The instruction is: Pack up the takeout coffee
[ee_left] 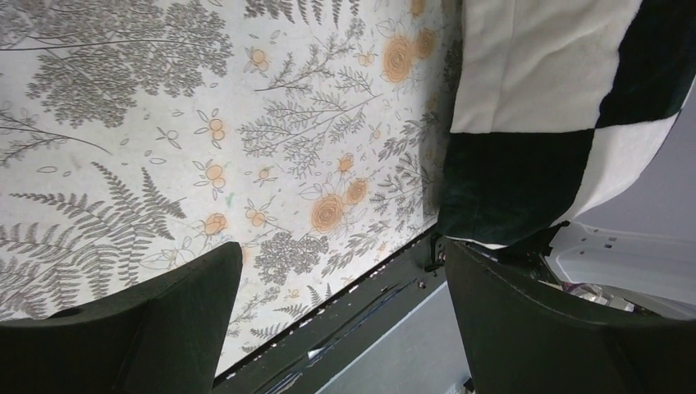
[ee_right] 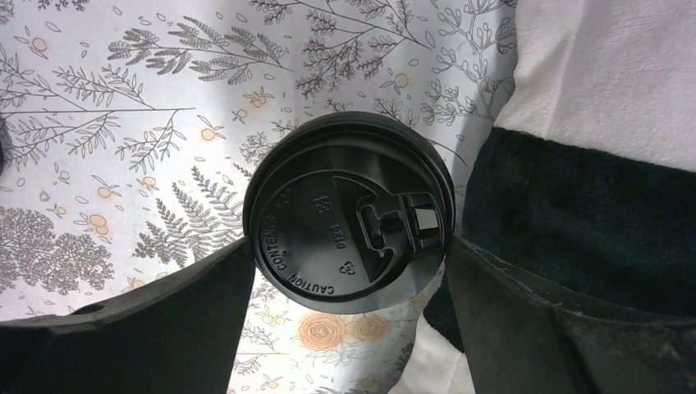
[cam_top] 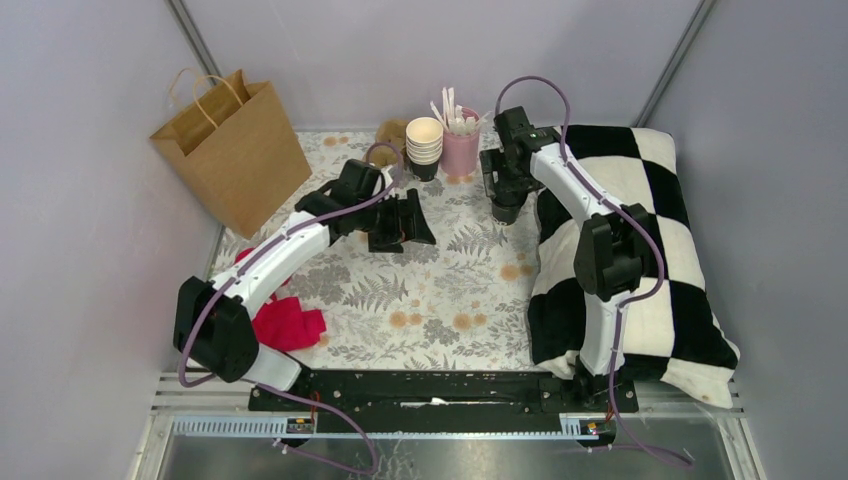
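The takeout coffee (ee_right: pixel 349 215) shows from above in the right wrist view as a round black lid with a sip tab, standing on the flowered tablecloth beside the pillow. My right gripper (ee_right: pixel 347 267) is open at full width, one fingertip at each side of the lid's rim. In the top view the right gripper (cam_top: pixel 505 205) hangs over the cup and hides its top. My left gripper (cam_top: pixel 408 225) is open and empty over the cloth, left of centre; the left wrist view shows its gap (ee_left: pixel 345 271) with nothing in it.
A brown paper bag (cam_top: pixel 232 150) stands open at the back left. A stack of lidless cups (cam_top: pixel 424 142) and a pink cup of stirrers (cam_top: pixel 461 145) stand at the back. A checkered pillow (cam_top: pixel 650 250) fills the right side. A red cloth (cam_top: pixel 287 322) lies near the left arm's base.
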Controlling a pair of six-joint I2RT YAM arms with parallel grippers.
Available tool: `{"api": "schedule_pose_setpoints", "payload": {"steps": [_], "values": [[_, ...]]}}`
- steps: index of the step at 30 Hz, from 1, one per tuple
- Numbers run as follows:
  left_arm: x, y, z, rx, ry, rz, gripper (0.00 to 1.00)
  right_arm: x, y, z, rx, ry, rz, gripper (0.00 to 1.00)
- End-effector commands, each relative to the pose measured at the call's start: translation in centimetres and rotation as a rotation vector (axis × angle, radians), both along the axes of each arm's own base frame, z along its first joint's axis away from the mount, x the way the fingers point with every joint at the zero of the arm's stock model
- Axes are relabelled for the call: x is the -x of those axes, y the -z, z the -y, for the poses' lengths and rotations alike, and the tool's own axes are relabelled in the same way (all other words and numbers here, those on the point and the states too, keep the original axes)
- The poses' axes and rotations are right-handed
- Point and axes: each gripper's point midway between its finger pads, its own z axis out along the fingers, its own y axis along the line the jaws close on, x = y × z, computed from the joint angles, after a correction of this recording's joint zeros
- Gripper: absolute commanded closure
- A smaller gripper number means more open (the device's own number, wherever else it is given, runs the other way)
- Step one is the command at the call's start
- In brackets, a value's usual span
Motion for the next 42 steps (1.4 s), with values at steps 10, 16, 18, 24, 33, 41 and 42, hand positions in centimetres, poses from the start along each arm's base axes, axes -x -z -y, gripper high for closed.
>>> {"api": "schedule_pose_setpoints", "payload": {"steps": [10,16,18,24,33,41,42], "values": [[-8.9,-4.4,-6.9,-0.048,-0.246,0.174,0.02,0.4,-6.4,-0.7,-0.076,0.008,0.003,0.00],[-15.3,-4.2,-8.6,-0.076,-0.364,0.236,0.06,5.2,-11.2,-2.0,-0.241,-0.045,0.009,0.00],[-17.2,-4.9,-7.9,-0.054,-0.358,0.258,0.11,7.6,-11.8,-3.0,-0.331,-0.085,-0.009,0.00],[-21.6,-4.9,-6.5,-0.014,-0.360,0.329,0.24,13.1,-11.3,-2.2,-0.389,-0.103,-0.034,0.00],[-28.5,-5.7,-5.0,-0.117,-0.472,0.498,0.47,16.1,-10.3,-1.9,-0.440,-0.091,-0.051,0.00],[-29.8,-6.1,-3.2,-0.354,-0.496,0.655,0.40,16.5,-9.9,-1.7,-0.437,-0.086,-0.054,0.00],[-30.1,-6.0,-3.3,-0.379,-0.508,0.653,0.43,16.5,-9.8,-1.7,-0.434,-0.087,-0.054,0.00]]}}
